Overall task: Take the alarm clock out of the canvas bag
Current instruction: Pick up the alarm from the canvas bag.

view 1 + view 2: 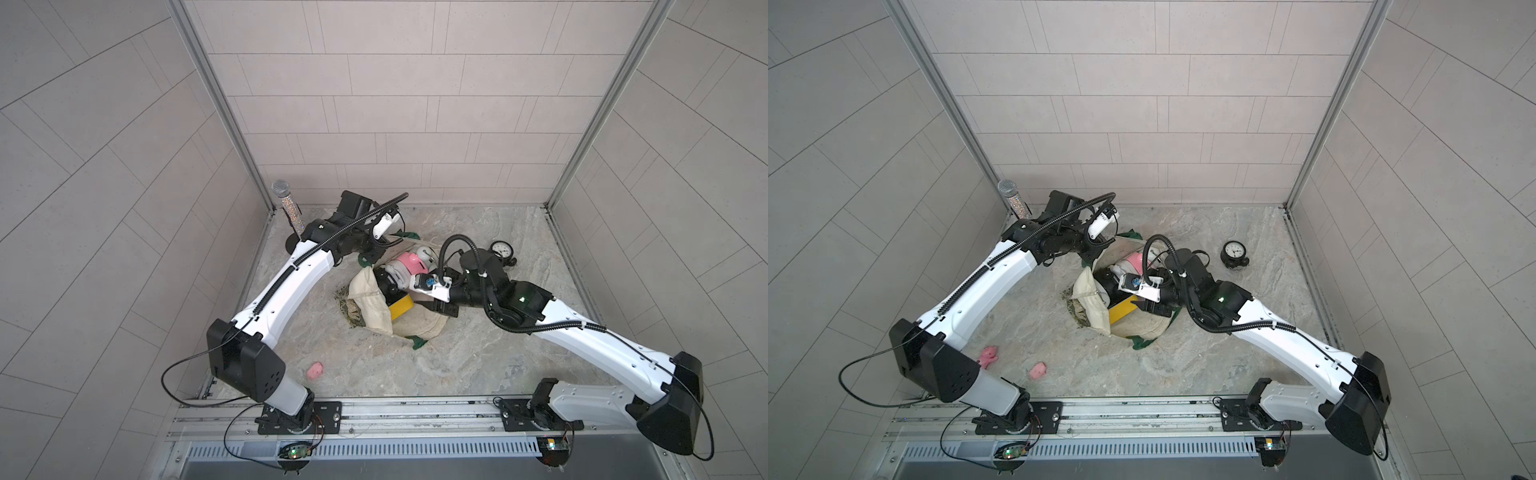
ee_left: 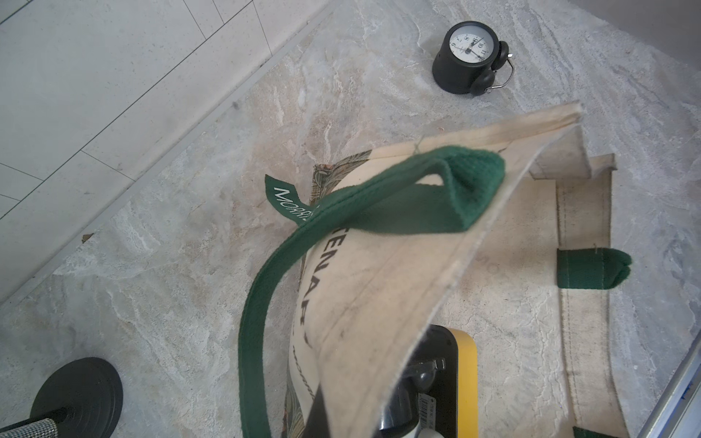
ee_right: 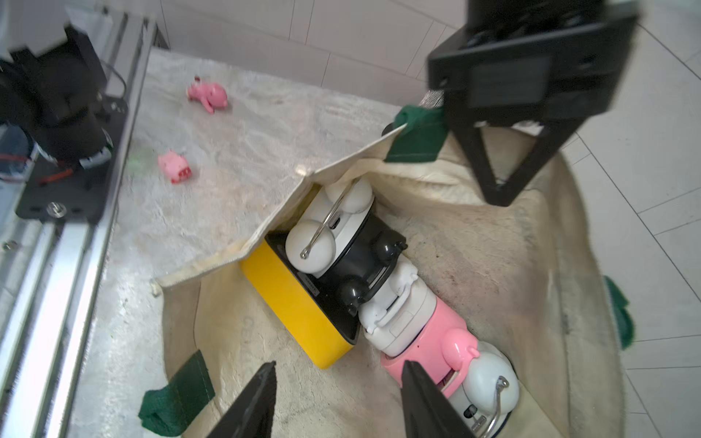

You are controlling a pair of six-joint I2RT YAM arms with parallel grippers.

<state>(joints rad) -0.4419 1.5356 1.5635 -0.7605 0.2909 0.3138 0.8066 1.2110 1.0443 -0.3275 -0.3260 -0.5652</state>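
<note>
Gaping wide, the cream canvas bag looks stained.

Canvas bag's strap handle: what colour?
Dark green woven strap handle on the cream canvas bag; best in the left wrist view.

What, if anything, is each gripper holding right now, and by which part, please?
The left gripper pinches the canvas bag by its rim, near a green handle, holding the mouth up. The right gripper is open and holds nothing.

Green tag reads "MORRI", canvas bag perhaps "TENAR".
</note>
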